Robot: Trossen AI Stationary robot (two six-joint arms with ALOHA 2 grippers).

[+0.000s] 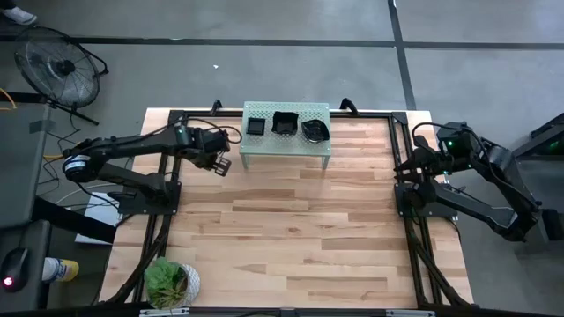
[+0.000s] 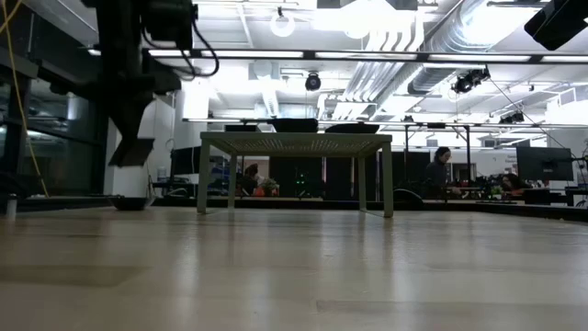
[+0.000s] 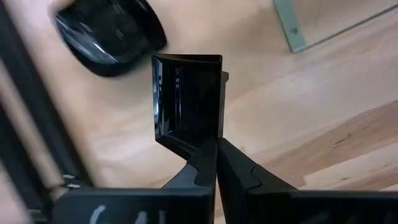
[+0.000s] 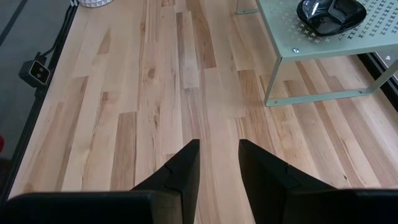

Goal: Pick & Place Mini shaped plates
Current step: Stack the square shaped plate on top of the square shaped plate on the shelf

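The pale green shelf point(image 1: 286, 150) stands at the table's far middle and carries three black mini plates: a square one point(image 1: 255, 126), another point(image 1: 285, 122) and a round one point(image 1: 315, 130). Just left of the shelf, my left gripper point(image 1: 220, 164) is shut on a square black plate point(image 3: 186, 99) above the table. A further round black plate point(image 3: 109, 34) lies on the wood beneath it, also seen in the low view point(image 2: 129, 203). My right gripper point(image 4: 219, 162) waits open at the table's right side, holding nothing. My left gripper pinches the square plate by the rim of one side point(image 3: 198, 142) between its two fingers. The fingers point steeply down from above. The plate hangs below the fingertips on edge, lifted clear of the table.
A potted green plant point(image 1: 172, 283) stands at the near left corner. The shelf's legs point(image 3: 289, 25) stand close to my left gripper. Black frame rails point(image 1: 414, 220) run along the table's sides. Bare wood stretches across the middle and near parts of the table.
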